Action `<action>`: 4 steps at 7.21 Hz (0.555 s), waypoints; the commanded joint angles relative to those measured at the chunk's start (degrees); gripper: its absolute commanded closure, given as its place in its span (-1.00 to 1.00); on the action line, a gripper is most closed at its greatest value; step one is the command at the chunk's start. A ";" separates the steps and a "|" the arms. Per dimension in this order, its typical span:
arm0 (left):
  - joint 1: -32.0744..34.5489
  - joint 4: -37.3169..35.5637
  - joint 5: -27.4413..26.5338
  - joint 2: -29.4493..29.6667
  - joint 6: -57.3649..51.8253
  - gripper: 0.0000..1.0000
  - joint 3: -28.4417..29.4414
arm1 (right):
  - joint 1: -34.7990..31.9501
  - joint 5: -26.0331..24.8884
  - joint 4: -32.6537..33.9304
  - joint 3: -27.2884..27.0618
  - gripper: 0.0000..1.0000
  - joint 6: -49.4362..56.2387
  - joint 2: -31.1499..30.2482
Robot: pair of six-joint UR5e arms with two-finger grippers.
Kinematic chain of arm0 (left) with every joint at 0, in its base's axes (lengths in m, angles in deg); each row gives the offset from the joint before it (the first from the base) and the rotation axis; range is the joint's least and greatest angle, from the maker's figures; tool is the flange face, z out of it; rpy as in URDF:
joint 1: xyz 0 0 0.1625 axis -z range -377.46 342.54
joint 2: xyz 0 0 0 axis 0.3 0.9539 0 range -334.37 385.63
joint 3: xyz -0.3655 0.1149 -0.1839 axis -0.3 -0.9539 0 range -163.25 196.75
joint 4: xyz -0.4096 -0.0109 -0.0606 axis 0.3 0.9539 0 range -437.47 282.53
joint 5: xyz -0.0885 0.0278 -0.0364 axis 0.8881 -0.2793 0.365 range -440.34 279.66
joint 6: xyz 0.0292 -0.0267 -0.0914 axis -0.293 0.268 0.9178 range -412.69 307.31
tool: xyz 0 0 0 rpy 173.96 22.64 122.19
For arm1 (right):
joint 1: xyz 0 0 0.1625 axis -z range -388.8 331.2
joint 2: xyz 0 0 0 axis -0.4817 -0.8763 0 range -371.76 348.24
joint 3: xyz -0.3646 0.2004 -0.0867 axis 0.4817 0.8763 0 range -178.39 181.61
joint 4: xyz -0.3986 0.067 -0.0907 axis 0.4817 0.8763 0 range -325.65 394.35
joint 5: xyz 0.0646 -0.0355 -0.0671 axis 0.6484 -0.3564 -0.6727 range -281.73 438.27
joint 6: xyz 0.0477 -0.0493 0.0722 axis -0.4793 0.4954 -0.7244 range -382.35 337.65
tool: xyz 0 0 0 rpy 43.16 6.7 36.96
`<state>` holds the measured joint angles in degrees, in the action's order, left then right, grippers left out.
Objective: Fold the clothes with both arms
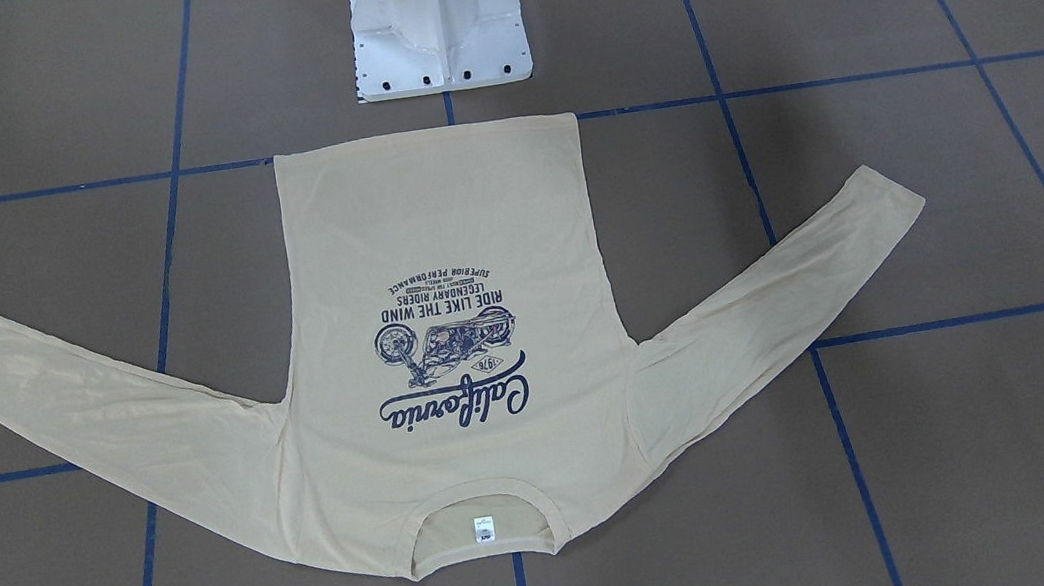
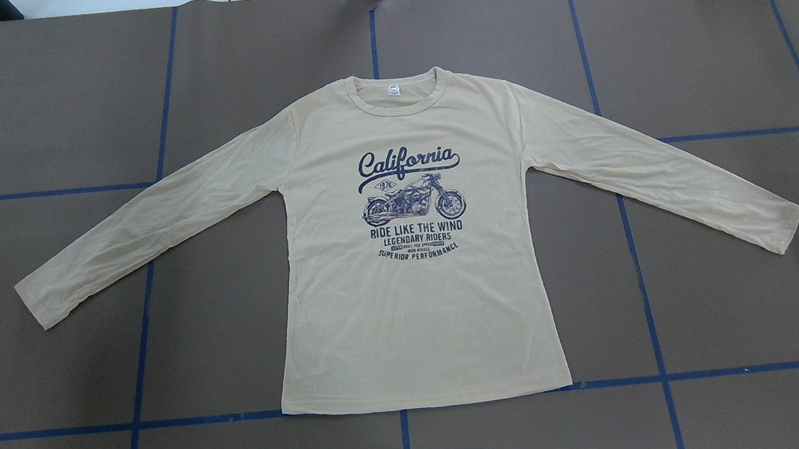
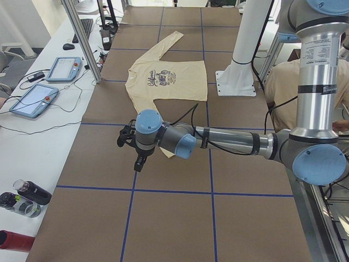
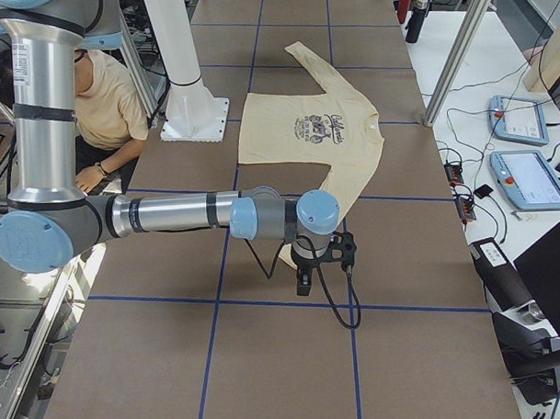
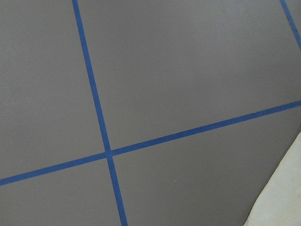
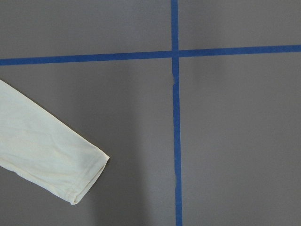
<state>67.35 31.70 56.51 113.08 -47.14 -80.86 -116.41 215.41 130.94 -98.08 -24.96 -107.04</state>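
Observation:
The cream-yellow long-sleeved shirt (image 2: 414,310) lies flat and face up on the brown table, with both sleeves spread out and the navy "California" print showing; it also shows in the front view (image 1: 435,244). The left gripper (image 3: 138,161) hangs over the table by the left sleeve's cuff. The left wrist view catches only a corner of that cuff (image 5: 282,197). The right gripper (image 4: 304,280) hangs by the right sleeve's cuff (image 6: 70,169). Both grippers show only in the side views, and both are open.
The white pedestal base (image 1: 439,32) stands just behind the shirt's hem. Blue tape lines (image 2: 632,233) grid the table. Tablets (image 3: 32,98) and bottles (image 3: 22,199) sit on the side bench. A person (image 4: 101,96) sits behind the robot.

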 commanded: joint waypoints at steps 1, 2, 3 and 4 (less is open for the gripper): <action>-0.26 1.91 -0.01 -1.31 0.51 -1.00 -1.00 | 1.03 0.14 -2.61 -0.24 -1.00 -0.20 -0.70; -0.35 3.14 0.34 -1.57 0.60 -1.00 -1.17 | 2.78 0.14 -4.81 0.11 -1.00 -1.68 -1.49; -0.35 3.33 -0.01 -1.58 1.21 -1.00 -1.09 | 7.67 -0.47 -7.96 -0.06 -0.99 -9.01 -1.41; -0.35 3.33 -0.01 -1.58 1.30 -1.00 -1.17 | 10.68 -3.08 -16.87 1.15 -0.99 -16.65 -1.76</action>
<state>67.04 34.73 56.59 111.56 -46.14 -81.96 -109.95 214.51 122.26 -97.83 -33.15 -108.44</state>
